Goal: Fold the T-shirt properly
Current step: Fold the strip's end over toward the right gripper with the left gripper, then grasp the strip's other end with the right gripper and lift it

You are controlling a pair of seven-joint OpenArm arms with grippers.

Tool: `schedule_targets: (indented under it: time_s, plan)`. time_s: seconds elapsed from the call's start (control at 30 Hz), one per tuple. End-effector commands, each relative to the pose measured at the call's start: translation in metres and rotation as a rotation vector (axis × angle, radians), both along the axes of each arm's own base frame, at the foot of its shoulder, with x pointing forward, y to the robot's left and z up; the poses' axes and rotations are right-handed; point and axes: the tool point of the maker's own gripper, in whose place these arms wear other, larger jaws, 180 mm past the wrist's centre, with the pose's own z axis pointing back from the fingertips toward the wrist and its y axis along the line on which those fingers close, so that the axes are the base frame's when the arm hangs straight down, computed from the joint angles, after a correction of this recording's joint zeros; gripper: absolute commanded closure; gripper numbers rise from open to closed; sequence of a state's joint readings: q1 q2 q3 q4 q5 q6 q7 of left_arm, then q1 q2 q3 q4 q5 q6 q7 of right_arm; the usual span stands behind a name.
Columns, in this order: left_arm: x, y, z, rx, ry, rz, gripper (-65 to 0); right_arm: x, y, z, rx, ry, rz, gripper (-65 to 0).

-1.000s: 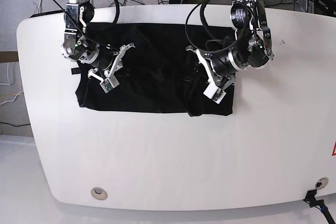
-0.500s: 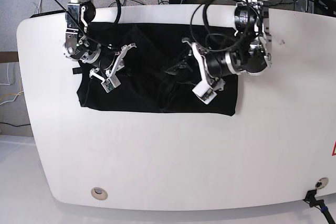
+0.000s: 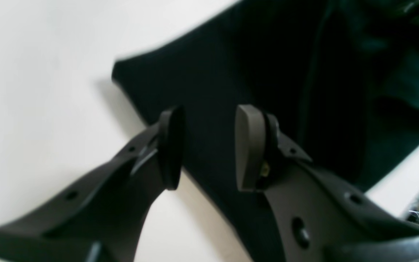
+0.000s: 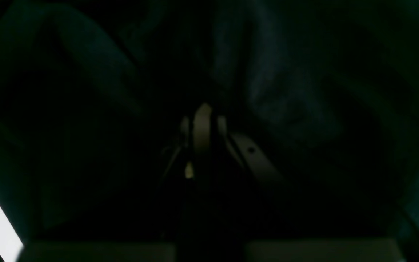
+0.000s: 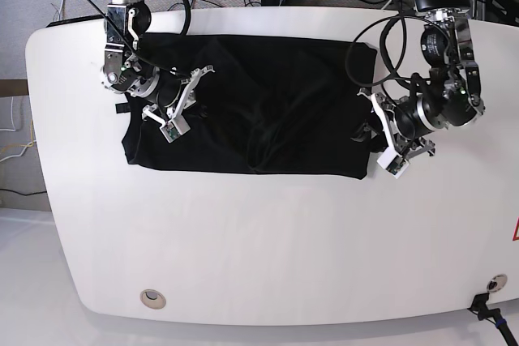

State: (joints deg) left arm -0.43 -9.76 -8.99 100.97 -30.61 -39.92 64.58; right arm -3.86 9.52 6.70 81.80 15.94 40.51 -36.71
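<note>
The black T-shirt (image 5: 276,103) lies spread as a wide rectangle on the white table (image 5: 259,241); its orange tag is not visible. My left gripper (image 5: 366,134) is at the shirt's right edge. In the left wrist view it (image 3: 209,149) is open, with its pads (image 3: 249,145) apart and empty, well above the shirt's edge (image 3: 231,65) near a corner. My right gripper (image 5: 193,107) is raised over the shirt's left part. The right wrist view is very dark: the gripper (image 4: 202,123) looks closed, with fabric (image 4: 286,91) bunched around it.
Black cables (image 5: 389,46) loop off the arms and run behind the table's far edge. A round metal grommet (image 5: 152,298) sits near the front left. A red sticker (image 5: 516,231) is at the right edge. A cable clamp (image 5: 486,307) is at the front right corner.
My left gripper has pulled back to the right, from the shirt's middle to its right edge. The fabric bunched there has settled flat. The right arm has barely moved.
</note>
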Motion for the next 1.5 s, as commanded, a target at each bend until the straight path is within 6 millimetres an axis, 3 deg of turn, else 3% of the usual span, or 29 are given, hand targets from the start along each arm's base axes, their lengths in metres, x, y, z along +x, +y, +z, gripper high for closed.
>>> schedule_targets:
  time_s: [0.0, 0.13, 0.23, 0.33, 0.53, 0.67, 0.73, 0.9, 1.0, 1.1, 1.23, 1.4, 1.47]
  plan:
    - [0.002, -0.005, -0.004, 0.037, -0.033, 0.002, -20.1, -0.032, -0.019, -0.033, -0.163, 0.157, 0.05, 0.0]
    - [-0.021, -0.035, -0.041, 0.087, 0.031, -0.058, -9.9, -0.032, -0.019, -0.033, -0.163, 0.157, 0.05, 0.0]
    - [-0.035, -0.06, -0.055, 0.046, 0.082, -0.099, -9.4, -0.032, -0.019, -0.033, -0.163, 0.157, 0.05, 0.0]
    - [-0.047, -0.094, -0.054, -0.016, 0.096, -0.155, -9.4, -0.032, -0.019, -0.033, -0.162, 0.157, 0.049, 0.0]
    - [-0.069, -0.167, -0.019, -0.204, 0.062, -0.333, -9.4, -0.032, -0.019, -0.033, -0.162, 0.157, 0.049, 0.0]
    - [-0.071, -0.186, 0.019, -0.253, -0.039, -0.409, -9.4, -0.032, -0.019, -0.033, -0.162, 0.157, 0.049, 0.0]
    - [-0.063, -0.179, 0.033, -0.253, -0.089, -0.394, -9.4, -0.032, -0.019, -0.033, -0.162, 0.157, 0.049, 0.0]
    - [-0.012, -0.1, 0.028, -0.075, -0.155, -0.219, -9.4, -0.032, -0.019, -0.033, -0.162, 0.157, 0.049, 0.0]
    - [0.007, -0.066, 0.017, 0.026, -0.18, -0.124, -9.5, -0.031, -0.019, -0.032, -0.162, 0.155, 0.049, 0.0]
    - [0.009, -0.042, -0.025, 0.13, -0.095, -0.094, -9.7, -0.029, -0.018, -0.031, -0.16, 0.151, 0.049, 0.0]
    - [0.0, -0.03, -0.098, 0.104, 0.118, -0.06, -9.7, -0.025, -0.018, -0.026, -0.162, 0.132, 0.05, 0.0]
    - [-0.018, -0.031, -0.123, 0.053, 0.173, -0.043, -9.7, -0.002, -0.016, 0.022, -0.214, -0.007, 0.07, 0.0]
    - [-0.019, -0.032, -0.124, 0.05, 0.177, -0.043, -9.7, 0.009, -0.018, 0.053, -0.26, -0.089, 0.076, -10.9]
